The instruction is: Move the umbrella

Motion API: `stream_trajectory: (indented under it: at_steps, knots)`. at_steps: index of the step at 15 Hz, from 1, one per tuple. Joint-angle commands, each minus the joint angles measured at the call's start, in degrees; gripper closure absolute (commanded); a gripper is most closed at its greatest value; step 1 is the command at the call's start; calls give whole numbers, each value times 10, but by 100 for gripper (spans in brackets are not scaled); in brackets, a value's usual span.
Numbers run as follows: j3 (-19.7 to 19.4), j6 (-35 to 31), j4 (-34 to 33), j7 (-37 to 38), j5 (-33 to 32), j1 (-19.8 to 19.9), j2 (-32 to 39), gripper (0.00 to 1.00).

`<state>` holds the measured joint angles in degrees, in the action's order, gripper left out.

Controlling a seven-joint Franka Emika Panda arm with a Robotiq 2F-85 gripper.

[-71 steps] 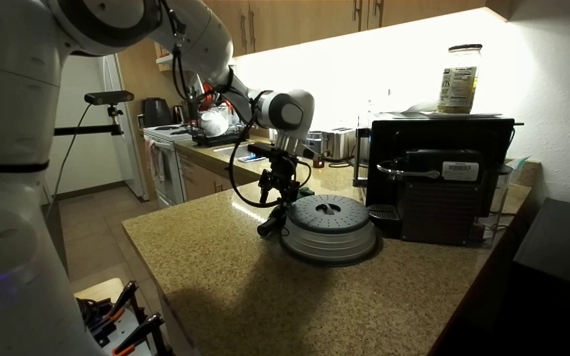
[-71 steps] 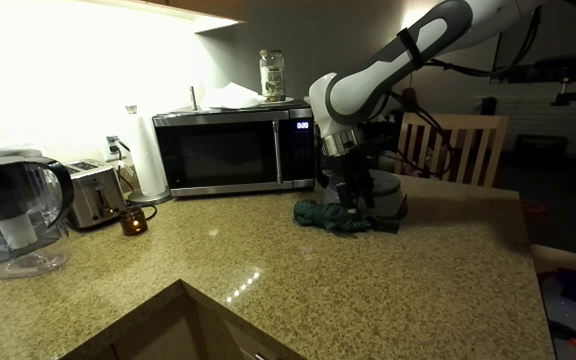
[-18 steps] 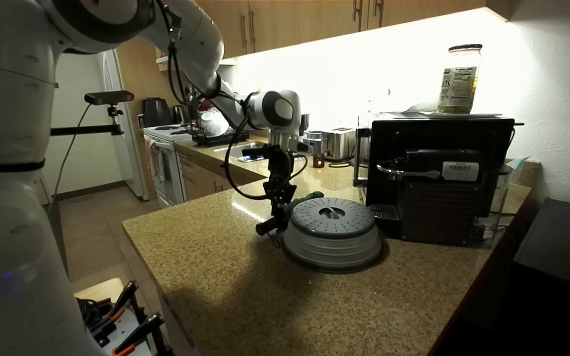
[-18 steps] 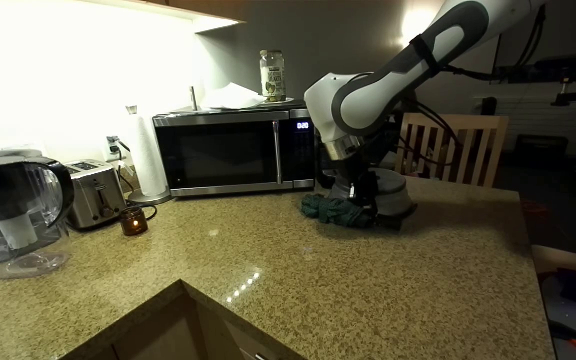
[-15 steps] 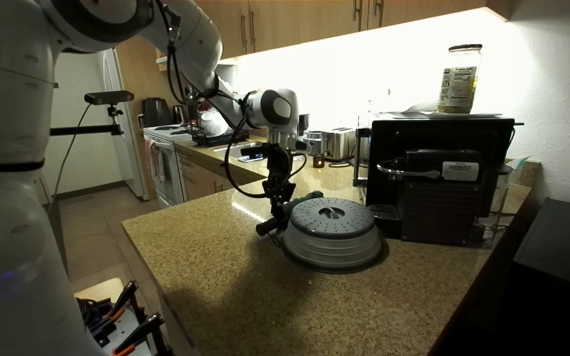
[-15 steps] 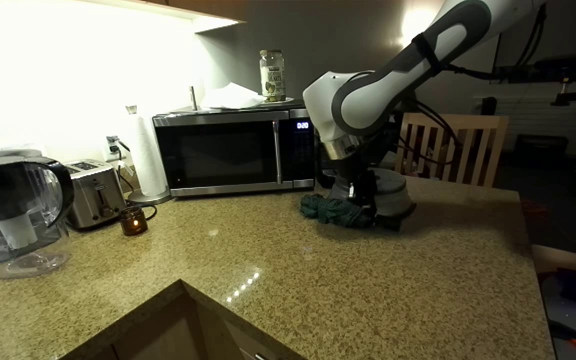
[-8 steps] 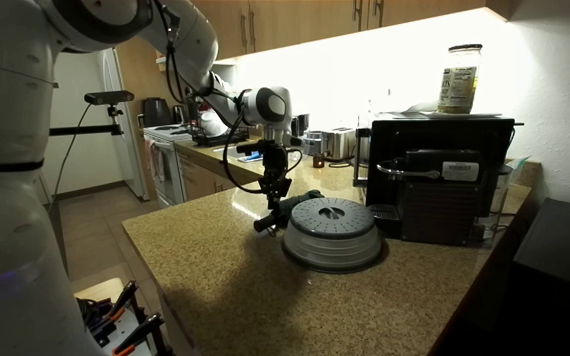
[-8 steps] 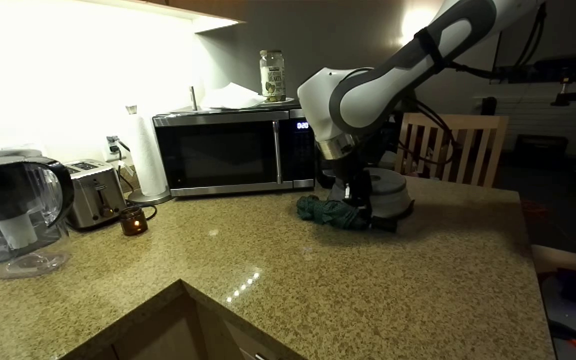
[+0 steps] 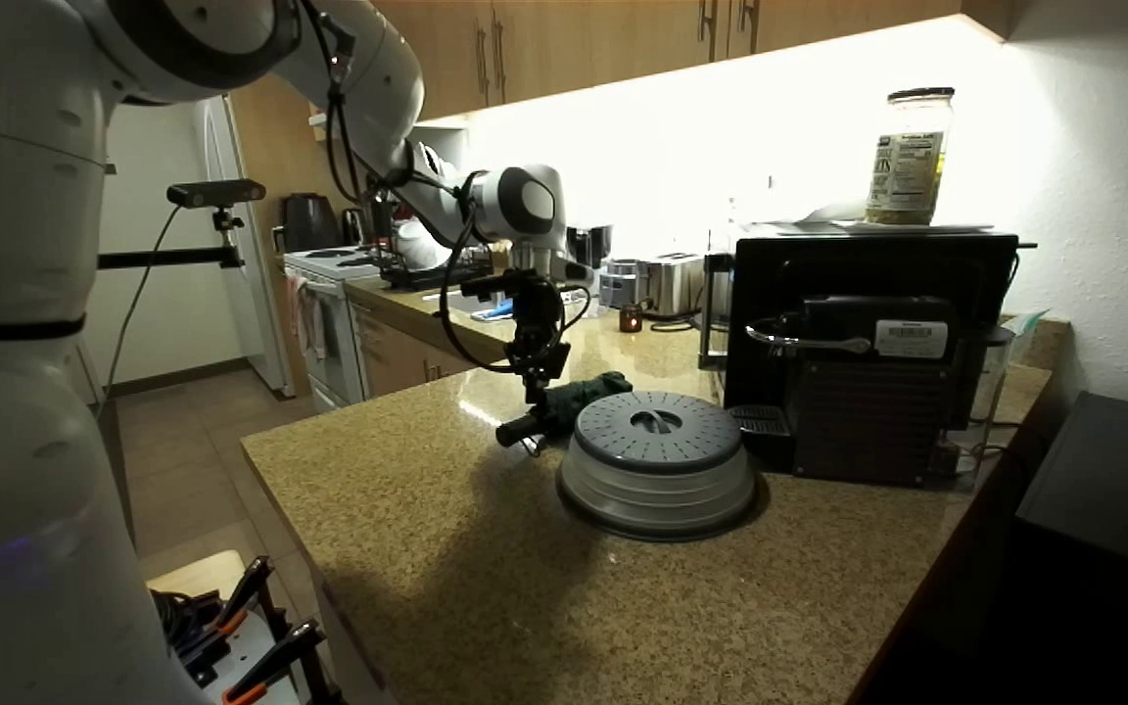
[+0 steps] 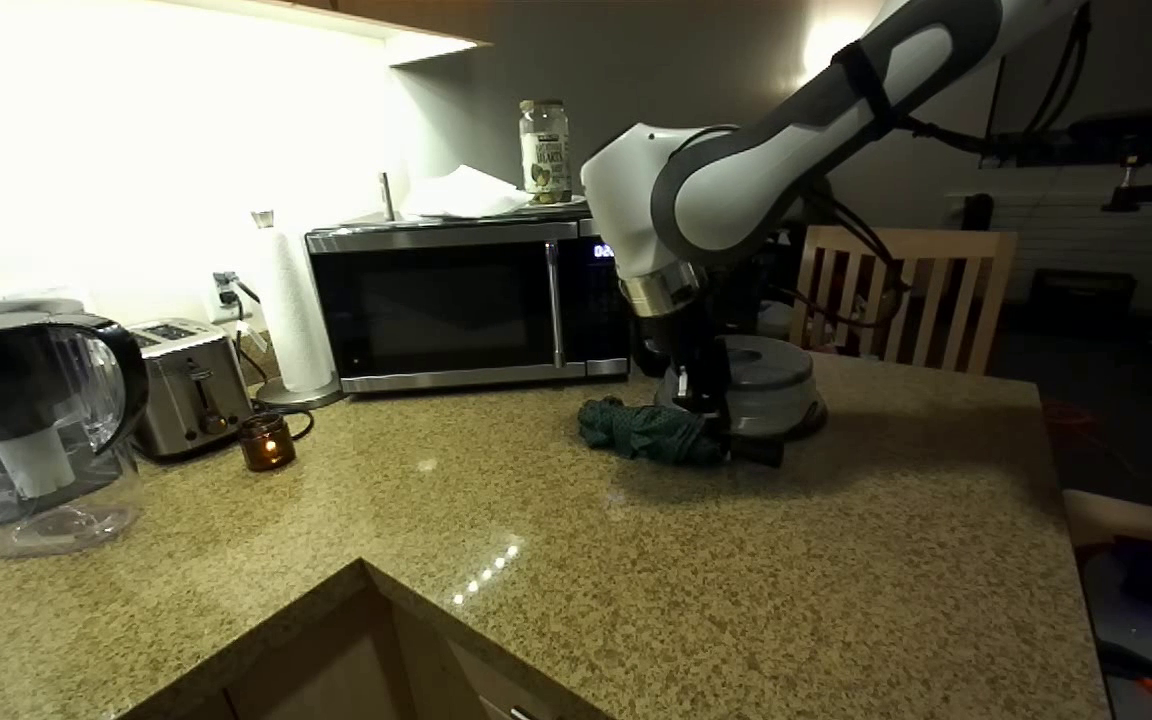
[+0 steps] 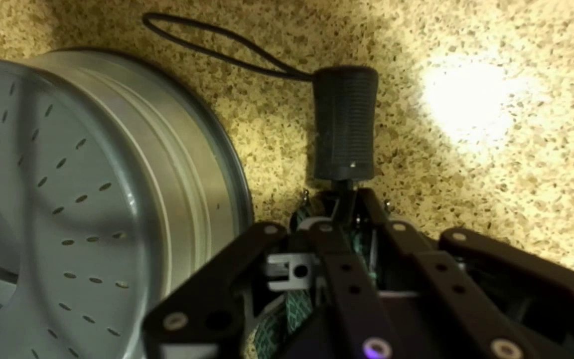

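The umbrella is a folded dark green bundle (image 10: pixel 651 432) with a short black handle (image 11: pixel 345 124) and a thin wrist loop. It lies level, on or just over the stone counter; I cannot tell whether it touches. My gripper (image 11: pixel 356 200) points down over the joint between handle and canopy, its fingers shut around the shaft there. In both exterior views the gripper (image 9: pixel 537 392) stands above the handle end, with the canopy reaching out past it. In the wrist view the gripper's linkage covers most of the canopy.
Close beside the umbrella sits a grey ribbed domed cover (image 9: pixel 660 480). The microwave (image 10: pixel 466 305) and coffee machine (image 9: pixel 877 382) stand behind it. A lit candle jar (image 10: pixel 267 442), toaster (image 10: pixel 191 385) and water pitcher (image 10: pixel 31 430) are farther along the counter.
The gripper and the umbrella have shifted together to the left in both exterior views, leaving more of the canopy showing beside the cover. The cover has stayed put over the last second.
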<state>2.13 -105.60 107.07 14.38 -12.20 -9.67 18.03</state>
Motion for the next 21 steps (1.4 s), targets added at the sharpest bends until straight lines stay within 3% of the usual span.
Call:
stream_trajectory:
  at_steps: [1, 21]
  knots:
    - [6, 8, -12, 8, -24, -9, 3, 99]
    - [54, -8, -15, -4, -41, -63, -23, 99]
